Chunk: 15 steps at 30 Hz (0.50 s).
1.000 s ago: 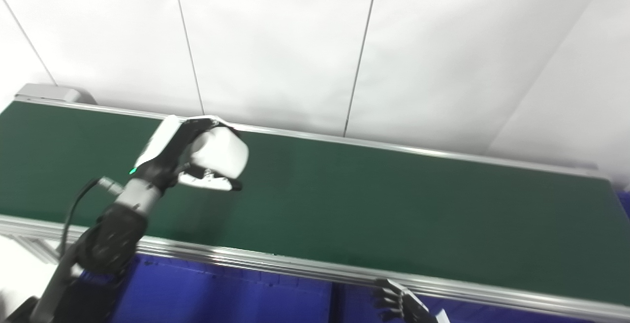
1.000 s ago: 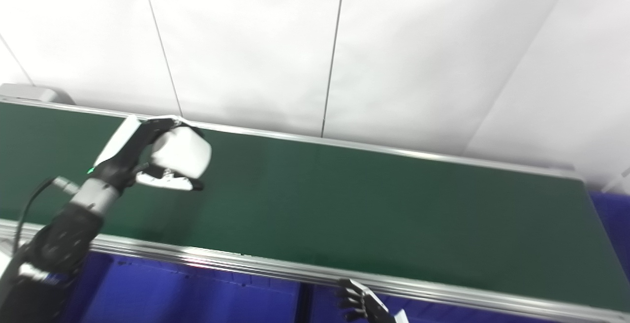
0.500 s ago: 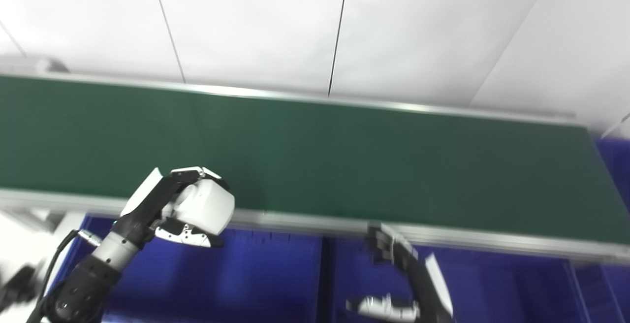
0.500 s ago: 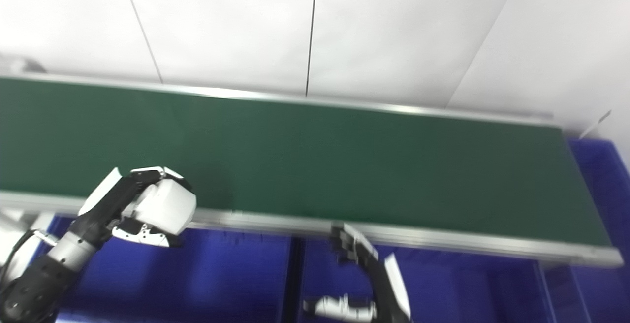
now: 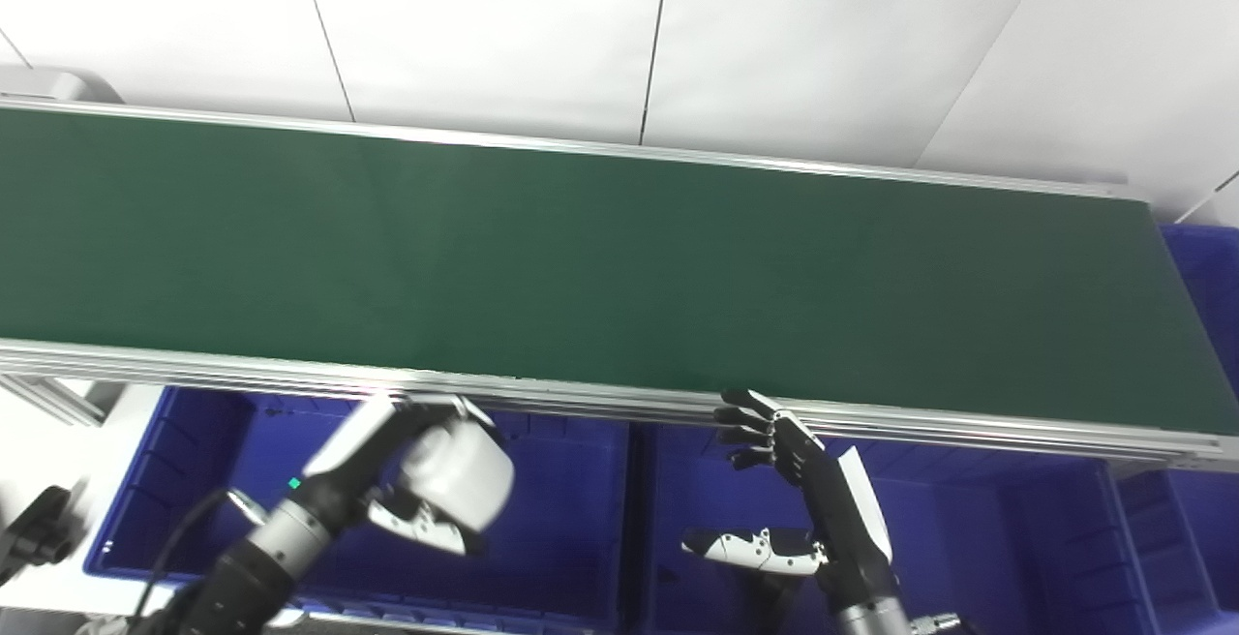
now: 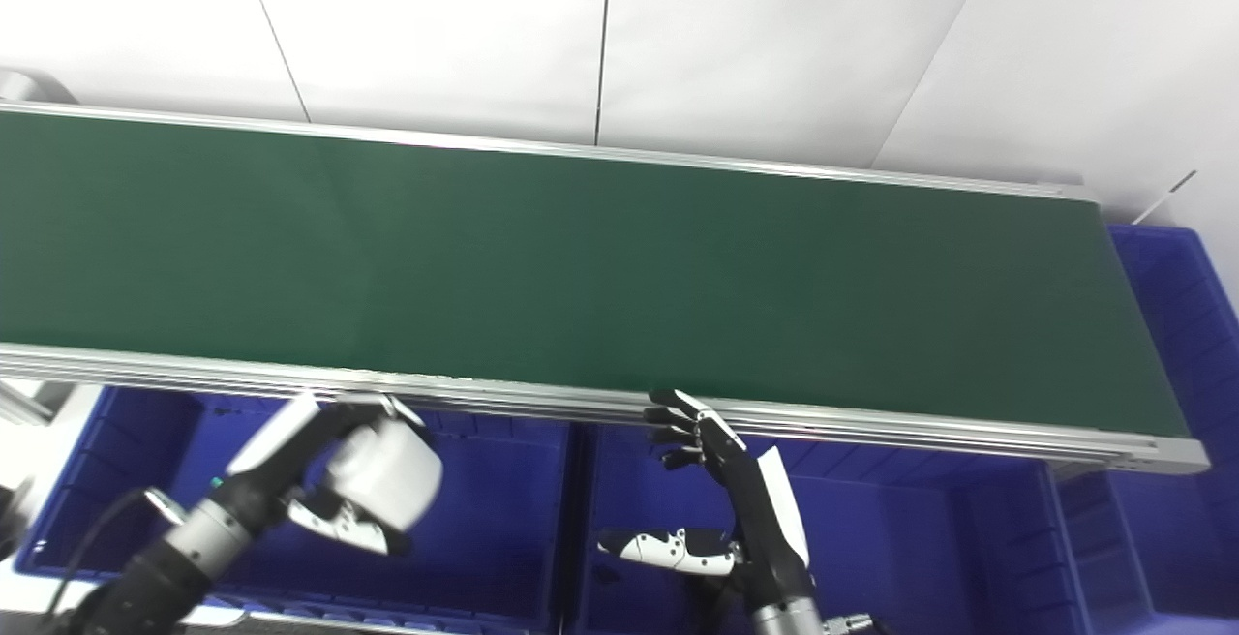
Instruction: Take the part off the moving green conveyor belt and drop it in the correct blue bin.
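Gripping white rounded part (image 5: 457, 472) w/ left hand (image 5: 392, 480), fingers curled round it, above left blue bin (image 5: 571, 558), near side of green belt (image 5: 581, 257). Right hand (image 5: 808, 509) over middle bin (image 6: 871, 529), fingers spread, holding nothing. Far-right bin (image 6: 1176, 296) fuller in right eye view; bin contents not discernible.

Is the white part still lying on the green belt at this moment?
No, the left hand holds the white part over the left blue bin, off the green belt.
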Tool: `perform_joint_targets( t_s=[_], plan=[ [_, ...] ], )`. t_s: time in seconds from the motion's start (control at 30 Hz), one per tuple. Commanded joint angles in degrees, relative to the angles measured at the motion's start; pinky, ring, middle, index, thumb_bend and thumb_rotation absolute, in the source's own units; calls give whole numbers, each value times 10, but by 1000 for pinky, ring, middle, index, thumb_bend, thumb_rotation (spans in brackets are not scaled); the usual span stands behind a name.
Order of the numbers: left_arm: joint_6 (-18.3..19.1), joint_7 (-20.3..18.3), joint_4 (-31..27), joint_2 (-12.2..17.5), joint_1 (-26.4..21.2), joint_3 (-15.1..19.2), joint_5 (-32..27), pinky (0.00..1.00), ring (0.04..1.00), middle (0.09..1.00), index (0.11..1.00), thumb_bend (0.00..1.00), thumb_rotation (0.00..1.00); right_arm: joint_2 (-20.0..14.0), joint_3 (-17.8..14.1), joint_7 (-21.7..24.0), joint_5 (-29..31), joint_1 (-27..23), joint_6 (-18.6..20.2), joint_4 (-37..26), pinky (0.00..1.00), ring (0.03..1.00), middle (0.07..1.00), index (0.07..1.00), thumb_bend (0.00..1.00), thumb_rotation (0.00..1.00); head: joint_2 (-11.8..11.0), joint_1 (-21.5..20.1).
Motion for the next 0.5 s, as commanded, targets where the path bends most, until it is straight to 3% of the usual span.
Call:
perform_joint_targets(
  t_s=[0.0, 0.1, 0.13, 0.17, 0.2, 0.23, 0.27, 0.3, 0.47],
  plan=[
    [-5, 18, -8, 5, -10, 6, 23, 534, 473, 508, 486, 500, 0, -2, -3, 1, 9, 0, 0, -15, 622, 712, 761, 811, 879, 234, -3, 3],
    [43, 14, -21, 7, -11, 3, 76, 567, 472, 508, 490, 501, 0, -2, -2, 2, 15, -1, -3, -10, 620, 710, 760, 810, 884, 230, -5, 2],
    [66, 7, -28, 9, -13, 0, 92, 624, 622, 646, 496, 507, 35, -2, -2, 2, 14, -1, -2, -10, 623, 710, 760, 812, 883, 231, -5, 1],
    [90, -2, -36, 11, -14, -4, 109, 655, 690, 709, 498, 511, 49, -2, -1, 2, 13, -1, -3, -10, 625, 710, 758, 812, 883, 233, -5, 1],
    [110, -10, -42, 13, -16, -7, 119, 732, 812, 833, 743, 679, 169, -2, -1, 1, 9, -1, -2, -11, 628, 710, 758, 813, 882, 242, -6, 1],
    [125, -17, -46, 14, -17, -10, 126, 739, 821, 842, 759, 690, 181, -2, -1, 1, 8, 0, 0, -13, 628, 710, 758, 813, 882, 243, -6, 1],
    [133, -23, -50, 16, -19, -13, 128, 767, 853, 870, 800, 728, 228, -2, -1, 0, 7, 0, 0, -13, 632, 713, 760, 814, 881, 245, -8, 1],
    [138, -26, -52, 17, -19, -15, 128, 816, 899, 921, 861, 803, 350, -1, -1, 0, 8, 1, 0, -13, 627, 711, 760, 812, 883, 244, -8, 1],
    [116, -26, -42, 16, -15, -5, 67, 890, 975, 996, 951, 922, 508, -1, -1, 0, 10, 0, -5, -7, 623, 712, 760, 811, 882, 243, -12, 1]
  ],
)
